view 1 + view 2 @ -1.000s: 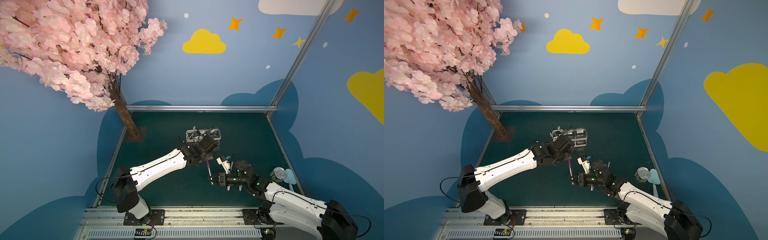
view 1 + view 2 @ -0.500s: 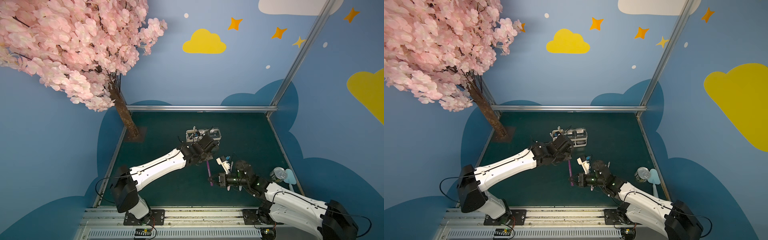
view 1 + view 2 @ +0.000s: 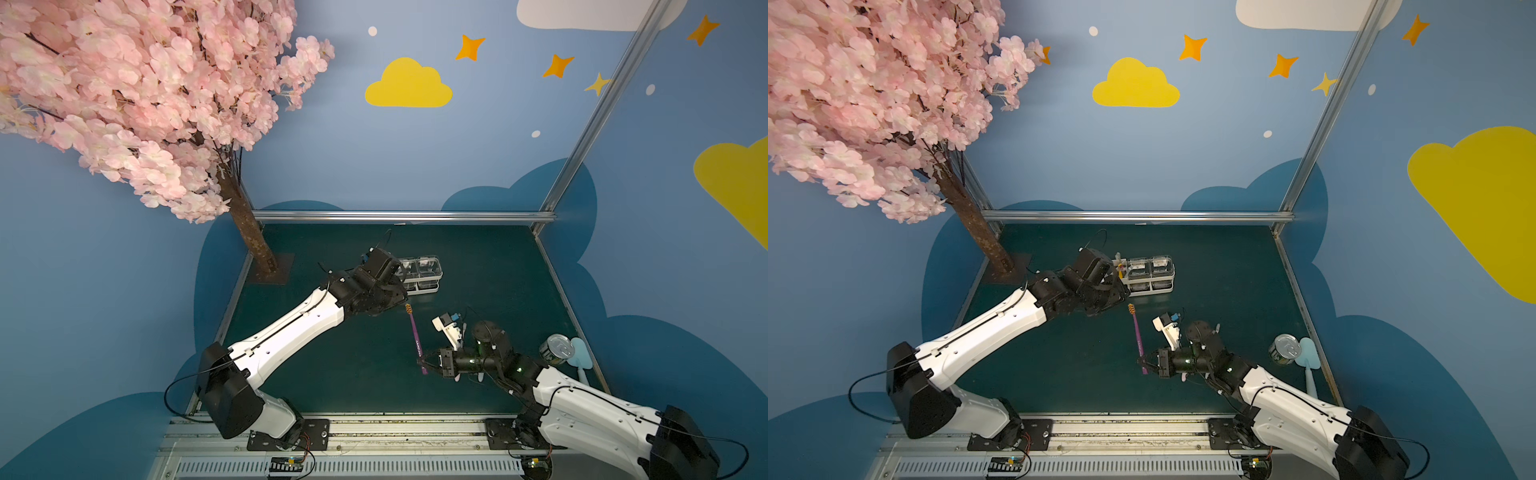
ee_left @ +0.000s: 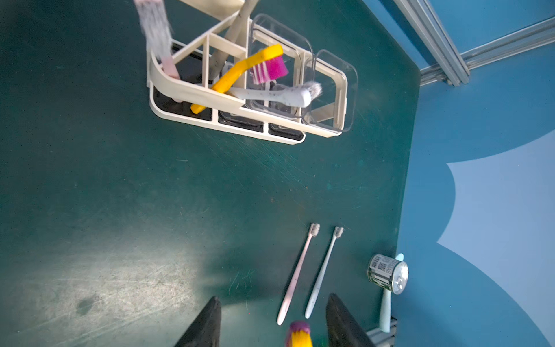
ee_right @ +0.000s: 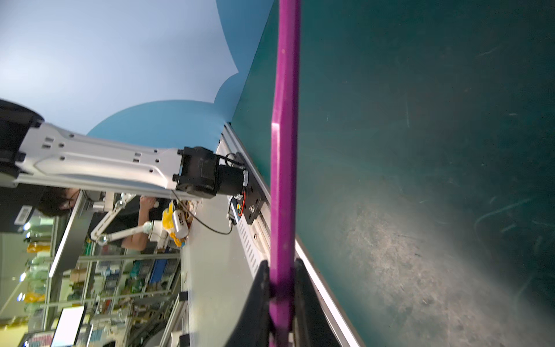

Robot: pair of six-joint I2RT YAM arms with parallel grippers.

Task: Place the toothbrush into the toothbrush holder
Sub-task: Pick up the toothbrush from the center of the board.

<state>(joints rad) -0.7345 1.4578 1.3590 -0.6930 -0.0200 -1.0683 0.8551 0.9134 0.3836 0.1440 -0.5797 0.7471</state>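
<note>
R gripper (image 3: 428, 366) clamps toothbrush (image 3: 415, 336) at handle end. Long axis runs fwd from it, head just by L gripper (image 4: 273, 297), jaws part spread, holding nothing. Just beyond L gripper: toothbrush holder (image 3: 420, 286); L arm nearer.

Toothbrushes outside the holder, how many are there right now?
3. The purple toothbrush is clamped in the right gripper. The pink toothbrush and the pale blue toothbrush lie side by side on the mat. Others may be hidden.
</note>
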